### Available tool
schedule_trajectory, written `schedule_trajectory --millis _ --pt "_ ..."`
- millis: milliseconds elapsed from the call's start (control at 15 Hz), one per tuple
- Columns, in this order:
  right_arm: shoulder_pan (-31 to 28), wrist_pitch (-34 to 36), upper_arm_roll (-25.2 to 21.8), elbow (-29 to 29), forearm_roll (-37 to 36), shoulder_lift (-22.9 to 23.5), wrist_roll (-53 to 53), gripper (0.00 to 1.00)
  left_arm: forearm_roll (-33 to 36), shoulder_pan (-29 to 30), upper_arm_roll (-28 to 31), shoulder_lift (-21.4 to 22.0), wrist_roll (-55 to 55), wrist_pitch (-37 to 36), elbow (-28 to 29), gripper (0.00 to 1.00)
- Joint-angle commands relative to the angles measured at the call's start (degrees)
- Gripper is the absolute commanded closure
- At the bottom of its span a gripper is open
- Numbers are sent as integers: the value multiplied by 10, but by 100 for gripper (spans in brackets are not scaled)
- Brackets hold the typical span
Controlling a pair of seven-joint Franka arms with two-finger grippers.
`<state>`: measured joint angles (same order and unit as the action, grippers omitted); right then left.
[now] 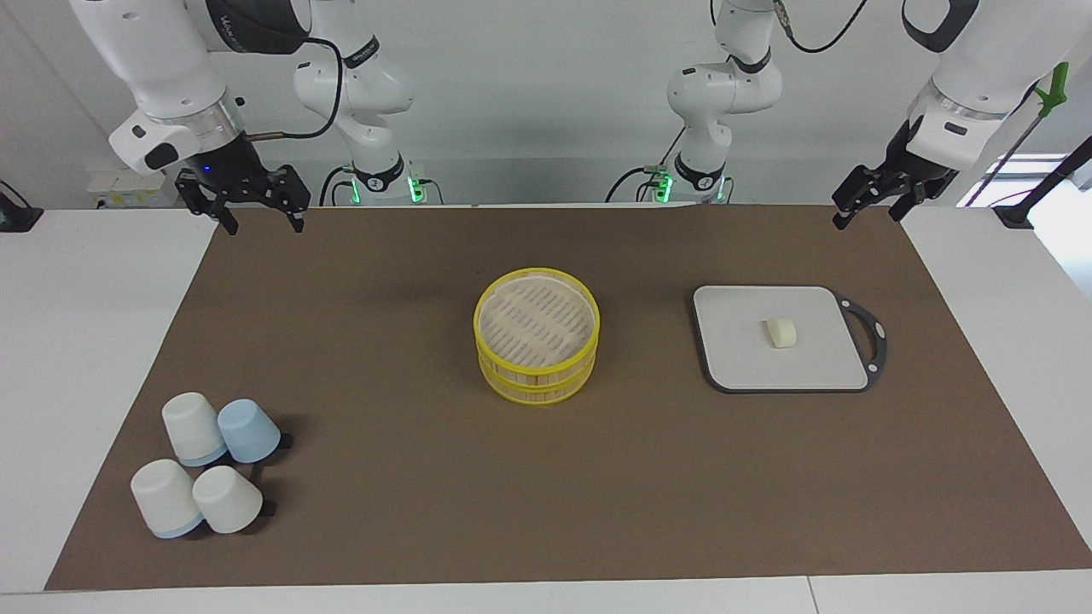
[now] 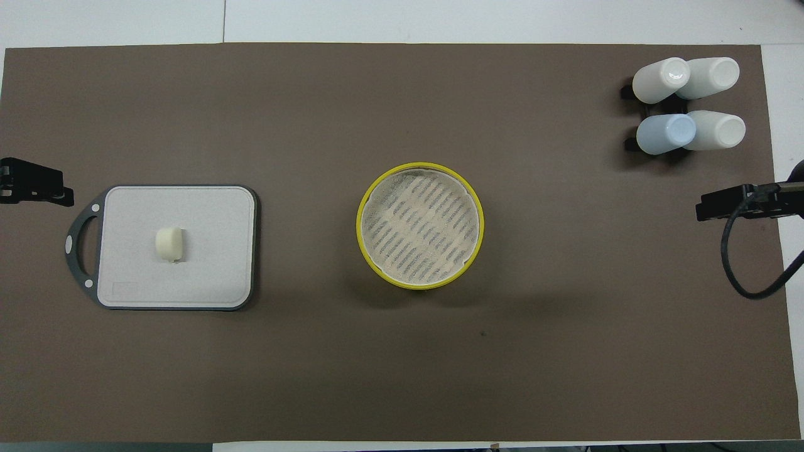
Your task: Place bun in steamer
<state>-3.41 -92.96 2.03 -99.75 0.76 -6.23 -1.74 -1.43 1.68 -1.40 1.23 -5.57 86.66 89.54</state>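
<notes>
From my station I see the small cream-white rounded bun [image 1: 781, 333] lying near the middle of the grey square cutting board with the dark rim and looped handle [image 1: 742, 367], toward the left arm's end of the brown table mat [image 1: 409, 477]; nothing touches it. The round pale-wood slatted steamer with bright yellow rims [image 1: 537, 280] stands at the mat's centre, two tiers stacked, well apart from the board. In the overhead view the board sits at about nine o'clock from the steamer, and only the top tier's slatted floor shows there, so the lower tier's inside is hidden from me.

The left gripper [image 1: 868, 207] hangs over the mat's corner by its own base, empty; its fingers are spread wide. In the overhead view only its black tip shows, cut off by the frame edge. The right gripper [image 1: 261, 211] hangs over its own corner of the mat, fingers plainly spread and holding nothing. Both arms wait.

Four upturned cups, three white and one pale blue [image 1: 248, 431], cluster at roughly two o'clock from the steamer in the overhead view; dark bits beneath them are too covered to identify.
</notes>
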Motion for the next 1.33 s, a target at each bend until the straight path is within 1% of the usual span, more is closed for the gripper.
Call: schedule_trajectory --millis 0,600,800,933,1133,1267 --pt "-6 0 7 -8 1 -11 -8 0 -6 -4 5 1 8 7 0 0" --pt "-7 1 7 -8 1 -11 -12 0 -5 -5 6 0 4 4 -1 0" --pt "-7 3 7 -8 1 -11 -11 0 -3 -5 3 9 -29 3 11 0" --pt "-7 4 7 -8 1 -11 -12 0 -3 11 3 32 -20 31 38 0" --pt "-13 5 7 -8 1 -11 -13 0 -3 16 3 69 20 120 155 0" --pt "-13 7 7 -8 1 -11 -14 0 -3 18 3 73 51 154 204 0"
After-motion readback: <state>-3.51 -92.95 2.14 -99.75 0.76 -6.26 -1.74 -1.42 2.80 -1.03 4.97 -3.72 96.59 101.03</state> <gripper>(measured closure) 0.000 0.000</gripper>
